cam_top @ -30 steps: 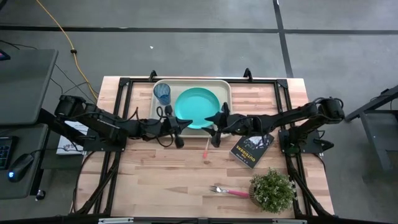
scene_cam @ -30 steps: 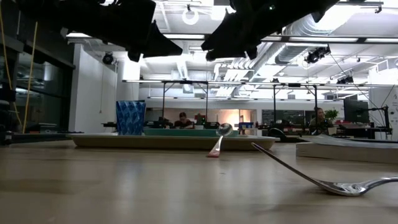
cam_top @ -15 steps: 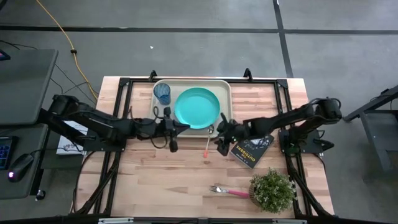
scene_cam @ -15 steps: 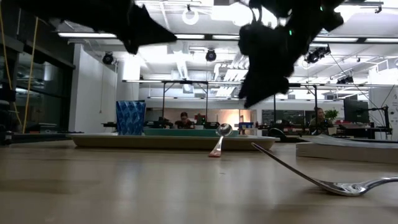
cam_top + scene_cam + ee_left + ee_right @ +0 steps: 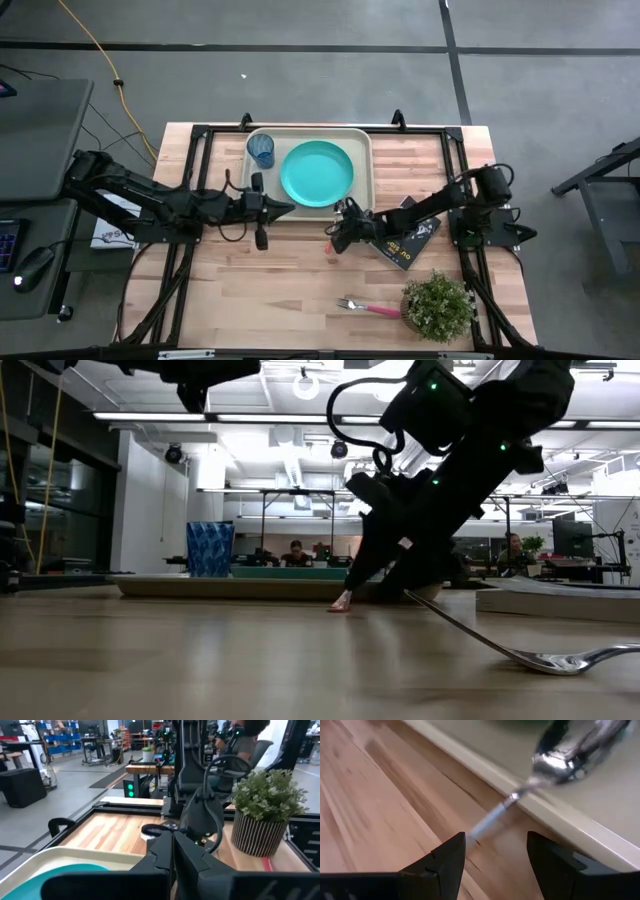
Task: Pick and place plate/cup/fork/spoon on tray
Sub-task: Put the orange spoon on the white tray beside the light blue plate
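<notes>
Right hand [image 5: 492, 852] straddles spoon [image 5: 570, 757] handle, fingers apart.

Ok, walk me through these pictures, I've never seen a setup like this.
Two dark robot arms work at a wooden table. One picture looks straight down, one sits at table height, and two come from cameras on the wrists. The cup and plate already sit on the tray. The spoon leans on the tray's rim, handle down on the wood. The right gripper is open and low, straddling the handle, not gripping it. The left gripper waits shut beside the tray, holding nothing. The fork, a book and a potted plant lie nearby.
</notes>
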Action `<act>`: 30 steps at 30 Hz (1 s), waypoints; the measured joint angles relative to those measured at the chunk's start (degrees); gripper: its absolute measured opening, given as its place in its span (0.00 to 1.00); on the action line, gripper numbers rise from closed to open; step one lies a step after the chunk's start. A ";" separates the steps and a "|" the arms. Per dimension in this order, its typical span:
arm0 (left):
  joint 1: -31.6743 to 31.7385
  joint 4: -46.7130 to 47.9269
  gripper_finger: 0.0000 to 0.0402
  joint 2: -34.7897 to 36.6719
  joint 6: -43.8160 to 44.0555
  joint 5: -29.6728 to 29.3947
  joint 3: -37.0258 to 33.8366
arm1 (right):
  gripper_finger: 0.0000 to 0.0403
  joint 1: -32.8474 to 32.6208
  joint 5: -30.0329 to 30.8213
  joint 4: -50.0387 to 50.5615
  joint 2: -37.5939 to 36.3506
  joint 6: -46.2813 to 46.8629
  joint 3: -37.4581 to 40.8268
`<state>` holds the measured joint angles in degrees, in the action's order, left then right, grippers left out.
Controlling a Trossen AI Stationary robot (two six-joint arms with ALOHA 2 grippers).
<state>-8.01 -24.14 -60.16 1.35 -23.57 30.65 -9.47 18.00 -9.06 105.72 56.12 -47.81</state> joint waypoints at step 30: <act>-0.26 -0.15 0.00 0.13 -1.56 -0.94 0.00 | 0.16 -1.59 7.11 -11.42 5.76 7.15 -0.15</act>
<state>-8.27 -24.29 -60.03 -0.21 -24.51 30.65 -11.06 25.11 -20.48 111.48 63.27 -47.97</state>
